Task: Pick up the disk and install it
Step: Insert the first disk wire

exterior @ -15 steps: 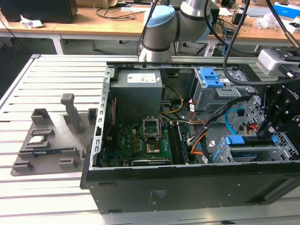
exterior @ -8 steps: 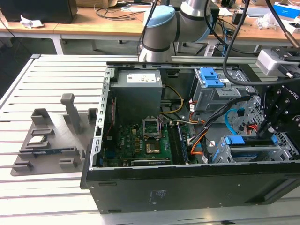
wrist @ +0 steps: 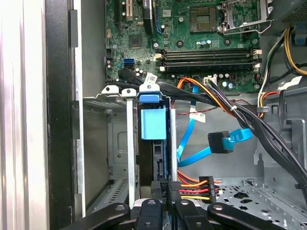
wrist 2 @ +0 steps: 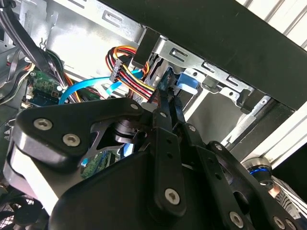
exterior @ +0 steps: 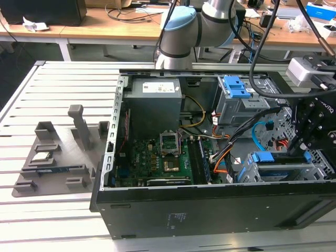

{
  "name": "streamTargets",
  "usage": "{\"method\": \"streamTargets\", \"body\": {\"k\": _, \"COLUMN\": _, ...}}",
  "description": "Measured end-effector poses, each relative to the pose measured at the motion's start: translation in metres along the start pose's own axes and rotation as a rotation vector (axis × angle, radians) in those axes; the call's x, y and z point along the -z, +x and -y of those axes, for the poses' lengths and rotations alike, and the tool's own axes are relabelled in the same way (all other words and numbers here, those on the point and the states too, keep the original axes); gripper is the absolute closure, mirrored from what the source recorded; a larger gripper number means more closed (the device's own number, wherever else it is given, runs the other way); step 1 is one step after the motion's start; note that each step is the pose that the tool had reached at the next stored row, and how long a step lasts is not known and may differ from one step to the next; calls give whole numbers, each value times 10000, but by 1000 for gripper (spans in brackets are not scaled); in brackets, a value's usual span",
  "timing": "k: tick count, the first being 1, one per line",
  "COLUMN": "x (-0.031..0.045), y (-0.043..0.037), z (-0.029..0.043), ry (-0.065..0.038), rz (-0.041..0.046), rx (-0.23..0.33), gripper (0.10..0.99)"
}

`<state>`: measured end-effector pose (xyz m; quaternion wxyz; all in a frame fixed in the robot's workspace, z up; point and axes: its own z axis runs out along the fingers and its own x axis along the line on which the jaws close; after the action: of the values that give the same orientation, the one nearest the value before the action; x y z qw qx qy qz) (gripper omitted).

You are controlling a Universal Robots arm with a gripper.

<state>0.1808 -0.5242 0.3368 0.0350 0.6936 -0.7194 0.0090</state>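
The black gripper pinches the blue-framed grey disk edge-on, fingers nearly closed — in the metal drive bay. Its label is hidden. No writing is readable nearby.

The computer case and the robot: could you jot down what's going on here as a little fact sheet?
setting: open computer case lying on a slatted table
robot: one arm, its gripper down inside the case at the exterior view's right
gripper: fingers closed on the edge of the disk
disk: standing on edge in the metal drive cage, blue carrier showing
inside the case: green motherboard, blue and orange cables
beside the case: grey parts tray
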Motion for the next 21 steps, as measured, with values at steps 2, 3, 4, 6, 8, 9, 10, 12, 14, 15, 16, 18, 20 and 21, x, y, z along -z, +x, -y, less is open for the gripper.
{"method": "streamTargets", "body": {"k": 2, "x": -24, "y": 0, "z": 1, "ry": 0, "rz": -12, "rx": 0, "gripper": 918}}
{"method": "streamTargets", "body": {"k": 3, "x": -33, "y": -1, "z": 1, "ry": -1, "rz": -11, "rx": 0, "gripper": 918}}
{"method": "streamTargets", "body": {"k": 4, "x": -38, "y": -1, "z": 1, "ry": -1, "rz": -8, "rx": 0, "gripper": 918}}
{"method": "streamTargets", "body": {"k": 6, "x": -41, "y": -1, "z": 1, "ry": -1, "rz": -1, "rx": 0, "gripper": 918}}
{"method": "streamTargets", "body": {"k": 8, "x": -44, "y": -1, "z": 2, "ry": -2, "rz": 6, "rx": 1, "gripper": 843}}
{"method": "streamTargets", "body": {"k": 9, "x": -39, "y": 0, "z": 2, "ry": -1, "rz": 1, "rx": 0, "gripper": 843}}
{"method": "streamTargets", "body": {"k": 10, "x": -18, "y": 2, "z": 1, "ry": -1, "rz": 0, "rx": 0, "gripper": 843}}
{"method": "streamTargets", "body": {"k": 12, "x": 84, "y": 8, "z": -3, "ry": -1, "rz": -1, "rx": 0, "gripper": 843}}
{"method": "streamTargets", "body": {"k": 14, "x": 207, "y": 9, "z": -8, "ry": -1, "rz": -4, "rx": 0, "gripper": 843}}
{"method": "streamTargets", "body": {"k": 15, "x": 266, "y": 5, "z": -11, "ry": -1, "rz": -12, "rx": -1, "gripper": 855}}
{"method": "streamTargets", "body": {"k": 16, "x": 300, "y": 4, "z": -12, "ry": -1, "rz": -12, "rx": -1, "gripper": 855}}
{"method": "streamTargets", "body": {"k": 18, "x": 423, "y": 7, "z": -16, "ry": -1, "rz": -13, "rx": 0, "gripper": 980}}
{"method": "streamTargets", "body": {"k": 20, "x": 470, "y": 10, "z": -19, "ry": -1, "rz": -13, "rx": 0, "gripper": 980}}
{"method": "streamTargets", "body": {"k": 21, "x": 469, "y": 10, "z": -19, "ry": -1, "rz": -11, "rx": 0, "gripper": 980}}
